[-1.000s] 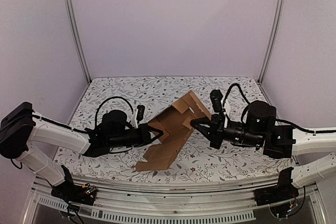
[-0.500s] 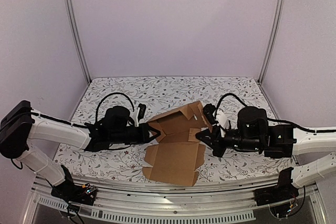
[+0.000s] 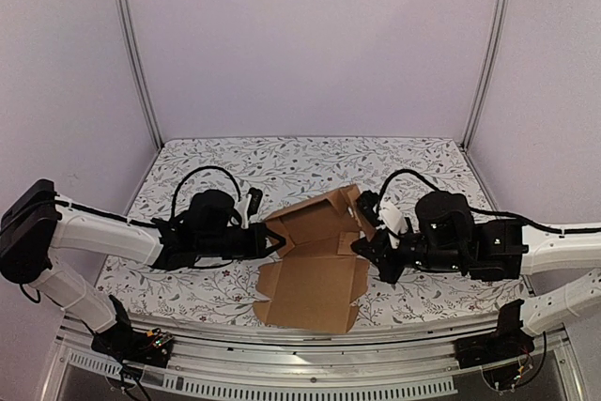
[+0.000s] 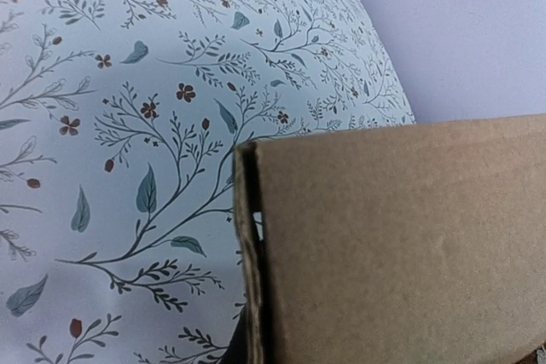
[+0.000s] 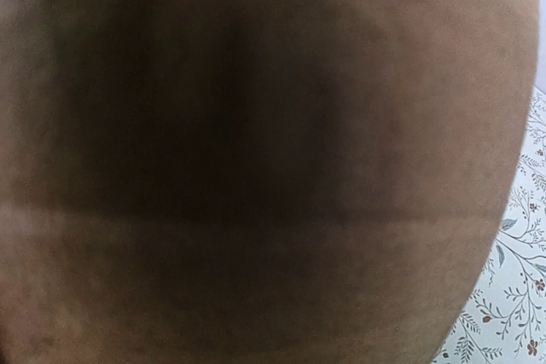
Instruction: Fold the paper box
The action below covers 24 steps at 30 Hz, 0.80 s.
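Observation:
The paper box [image 3: 315, 284] is a brown cardboard piece, partly folded. Its front panel hangs down above the table and its back panel [image 3: 319, 216] stands tilted up. My left gripper [image 3: 278, 239] is shut on the box's left edge. In the left wrist view the cardboard [image 4: 401, 245] fills the lower right and hides the fingers. My right gripper [image 3: 364, 247] is at the box's right edge, shut on it. In the right wrist view the cardboard [image 5: 256, 159] covers almost the whole lens, dark and blurred.
The table has a white cloth with a leaf print [image 3: 282, 161]. Pale walls and metal posts [image 3: 131, 53] enclose it on three sides. The table's front rail [image 3: 310, 335] runs just below the box.
The box swung from a slanted, lifted pose to square with the table, its front panel now hanging down. The right gripper moved down with it.

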Motion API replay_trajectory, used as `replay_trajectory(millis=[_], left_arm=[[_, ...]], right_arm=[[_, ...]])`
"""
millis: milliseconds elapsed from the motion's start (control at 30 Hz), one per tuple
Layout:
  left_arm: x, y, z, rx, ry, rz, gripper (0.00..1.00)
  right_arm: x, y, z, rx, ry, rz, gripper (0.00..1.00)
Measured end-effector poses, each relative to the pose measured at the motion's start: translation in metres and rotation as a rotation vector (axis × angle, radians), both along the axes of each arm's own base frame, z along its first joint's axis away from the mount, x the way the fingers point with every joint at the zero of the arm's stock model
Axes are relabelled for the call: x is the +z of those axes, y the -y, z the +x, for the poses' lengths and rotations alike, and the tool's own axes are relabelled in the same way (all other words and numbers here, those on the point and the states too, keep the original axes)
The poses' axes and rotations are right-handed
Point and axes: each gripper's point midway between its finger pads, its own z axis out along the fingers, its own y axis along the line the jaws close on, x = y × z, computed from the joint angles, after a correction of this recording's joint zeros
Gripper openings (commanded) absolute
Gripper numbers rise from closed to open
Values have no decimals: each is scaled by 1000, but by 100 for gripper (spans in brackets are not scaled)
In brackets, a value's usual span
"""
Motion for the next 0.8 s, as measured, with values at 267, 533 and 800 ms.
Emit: replay_trajectory(millis=[267, 533, 800], left_arm=[[7, 2, 5, -2, 47, -4, 0], [10, 3, 9, -1, 84, 1, 0], [9, -3, 14, 10, 137, 47, 0]], right_arm=[[15, 11, -11, 25, -7, 25, 16], [21, 24, -24, 65, -18, 18, 27], [20, 45, -38, 113, -19, -64, 49]])
